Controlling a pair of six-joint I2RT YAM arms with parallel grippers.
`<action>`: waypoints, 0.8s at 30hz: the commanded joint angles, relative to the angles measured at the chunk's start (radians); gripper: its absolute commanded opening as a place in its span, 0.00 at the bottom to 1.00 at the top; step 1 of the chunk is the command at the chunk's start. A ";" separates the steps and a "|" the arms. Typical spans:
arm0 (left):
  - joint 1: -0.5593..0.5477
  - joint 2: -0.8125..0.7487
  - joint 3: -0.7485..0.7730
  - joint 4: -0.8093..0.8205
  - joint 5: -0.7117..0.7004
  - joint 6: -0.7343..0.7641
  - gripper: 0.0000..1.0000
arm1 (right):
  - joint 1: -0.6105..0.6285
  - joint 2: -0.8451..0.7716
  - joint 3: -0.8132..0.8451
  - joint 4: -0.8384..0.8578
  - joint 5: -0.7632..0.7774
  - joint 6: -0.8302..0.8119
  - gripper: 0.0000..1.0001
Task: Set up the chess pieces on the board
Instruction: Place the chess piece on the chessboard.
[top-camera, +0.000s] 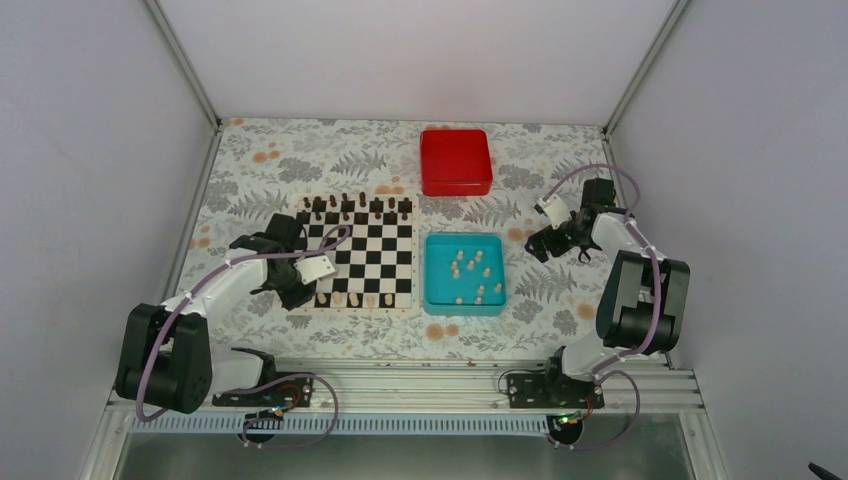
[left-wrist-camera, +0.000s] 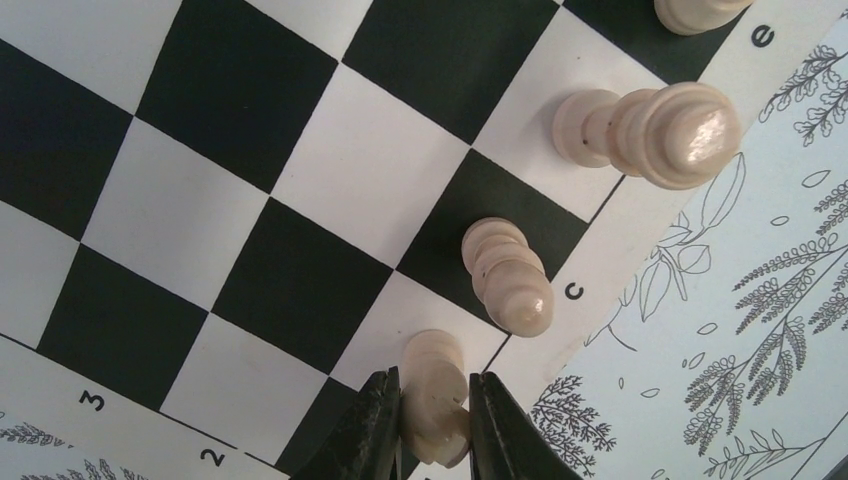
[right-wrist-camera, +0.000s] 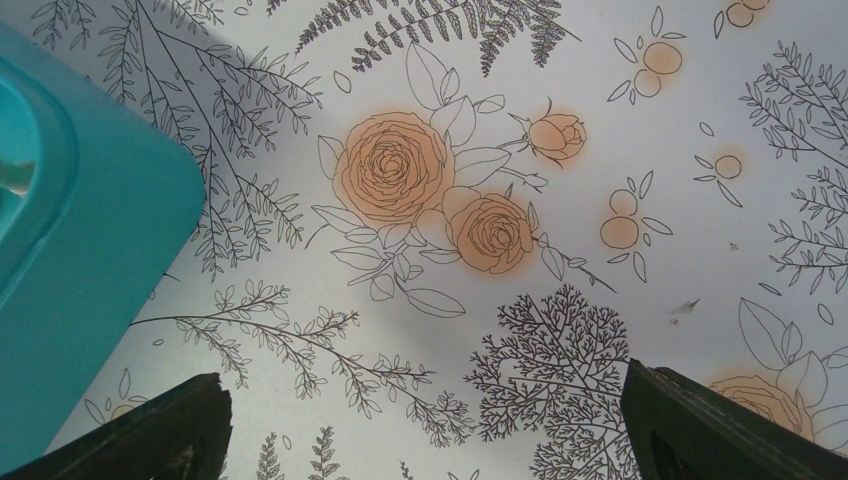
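Observation:
The chequered board (top-camera: 362, 262) lies left of centre; in the left wrist view its squares (left-wrist-camera: 300, 190) fill much of the frame. My left gripper (top-camera: 305, 297) is at the board's near left corner, shut on a cream chess piece (left-wrist-camera: 437, 400) that stands on a white square of the near row. More cream pieces stand along that row, the nearest (left-wrist-camera: 508, 275) by the letter c, a larger one (left-wrist-camera: 655, 130) beyond it. Several cream pieces (top-camera: 470, 272) lie in the teal tray (top-camera: 494, 300). My right gripper (top-camera: 552, 240) is open and empty over the floral cloth, right of the tray (right-wrist-camera: 70, 250).
Dark brown chessmen (top-camera: 356, 207) stand in a row on the board's far edge. A red box (top-camera: 456, 161) sits behind the teal tray. The floral cloth (right-wrist-camera: 480, 230) covers the table. White walls enclose the back and sides.

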 joint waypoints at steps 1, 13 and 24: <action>0.005 0.004 0.005 0.008 0.000 0.014 0.16 | -0.016 0.010 -0.004 0.008 -0.001 -0.017 1.00; 0.005 -0.010 0.044 -0.045 0.005 0.022 0.32 | -0.019 0.013 -0.003 0.008 -0.003 -0.021 1.00; -0.041 0.016 0.573 -0.301 -0.013 0.027 0.36 | -0.020 0.015 0.007 0.007 -0.009 -0.021 1.00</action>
